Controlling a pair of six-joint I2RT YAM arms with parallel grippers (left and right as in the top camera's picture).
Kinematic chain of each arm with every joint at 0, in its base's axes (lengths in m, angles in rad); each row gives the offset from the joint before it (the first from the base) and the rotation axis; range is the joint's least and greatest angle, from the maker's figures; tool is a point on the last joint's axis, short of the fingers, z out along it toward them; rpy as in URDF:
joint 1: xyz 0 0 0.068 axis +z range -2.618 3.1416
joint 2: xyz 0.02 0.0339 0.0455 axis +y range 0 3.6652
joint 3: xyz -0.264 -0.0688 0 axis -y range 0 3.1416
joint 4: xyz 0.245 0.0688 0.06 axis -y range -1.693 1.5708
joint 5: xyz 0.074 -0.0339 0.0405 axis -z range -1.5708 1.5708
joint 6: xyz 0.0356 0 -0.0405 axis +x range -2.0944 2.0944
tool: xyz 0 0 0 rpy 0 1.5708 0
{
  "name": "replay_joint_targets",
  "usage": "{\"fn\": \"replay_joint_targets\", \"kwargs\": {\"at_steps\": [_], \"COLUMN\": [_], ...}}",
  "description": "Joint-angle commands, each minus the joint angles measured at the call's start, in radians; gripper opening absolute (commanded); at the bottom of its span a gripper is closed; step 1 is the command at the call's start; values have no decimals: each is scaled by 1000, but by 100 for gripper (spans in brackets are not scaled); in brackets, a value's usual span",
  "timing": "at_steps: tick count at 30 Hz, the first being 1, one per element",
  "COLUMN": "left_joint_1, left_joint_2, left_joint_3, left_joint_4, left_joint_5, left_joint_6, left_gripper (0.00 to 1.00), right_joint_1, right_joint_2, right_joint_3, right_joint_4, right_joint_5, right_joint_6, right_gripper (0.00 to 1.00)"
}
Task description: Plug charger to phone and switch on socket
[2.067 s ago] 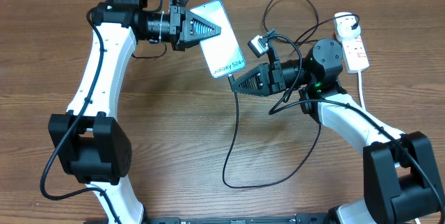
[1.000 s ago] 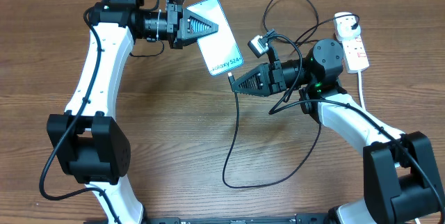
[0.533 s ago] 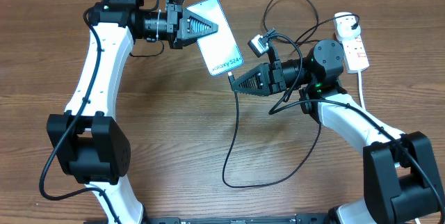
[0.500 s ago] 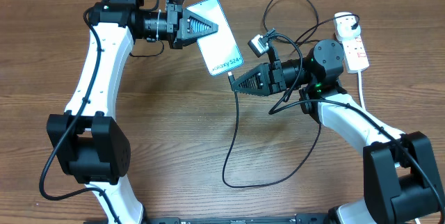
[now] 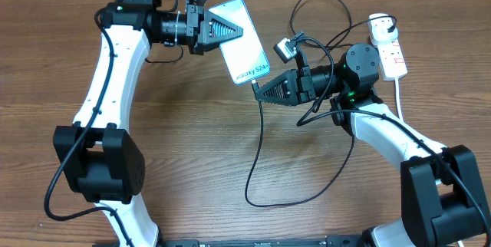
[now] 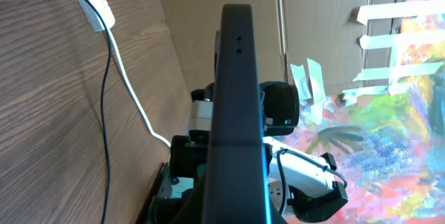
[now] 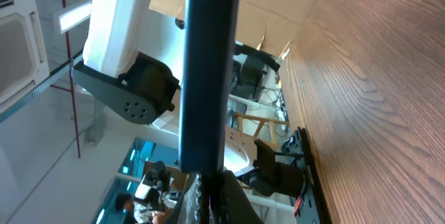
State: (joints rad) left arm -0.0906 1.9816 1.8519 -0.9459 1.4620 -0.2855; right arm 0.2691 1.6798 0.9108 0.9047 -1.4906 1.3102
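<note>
At the tips of your right gripper [image 5: 258, 92], the fingers are pinched narrow on the connector end of the charger [image 5: 261, 143]. They point at the lower short edge of the phone [image 5: 242, 46]. You cannot tell from any view whether the tip is seated in the port. The right wrist camera shows the phone's dark edge running down to the fingers.

Your left gripper [image 5: 229, 31] is clamped on the phone's upper end, one finger lying over the screen. It holds the phone tilted, apparently clear of the table [image 5: 192, 155].

Treat the phone as stiff, light and slick on its glass. It will likely pivot in that grip if the push comes off-axis. The cable is limp and transmits no push, so hold right at the connector body. It trails in a long loop across the table. The socket [image 5: 391, 54] lies well apart at the far right, with neither gripper near it.
</note>
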Motion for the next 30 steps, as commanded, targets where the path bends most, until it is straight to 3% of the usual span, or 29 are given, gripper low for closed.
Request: {"fn": "replay_joint_targets", "kwargs": {"at_steps": [1,30], "left_joint_1": [-8,-6], "left_joint_2": [-6,-6], "left_joint_3": [1,1], "left_joint_4": [1,1], "left_joint_5": [31,31], "left_joint_6": [-6,-6], "left_gripper": [4,4], "right_joint_1": [-3,-17], "right_joint_2": [-23,-23], "right_joint_3": [27,27], "right_joint_4": [6,7], "right_joint_5": [8,2], "right_joint_6": [7,7], "right_gripper": [4,4]}}
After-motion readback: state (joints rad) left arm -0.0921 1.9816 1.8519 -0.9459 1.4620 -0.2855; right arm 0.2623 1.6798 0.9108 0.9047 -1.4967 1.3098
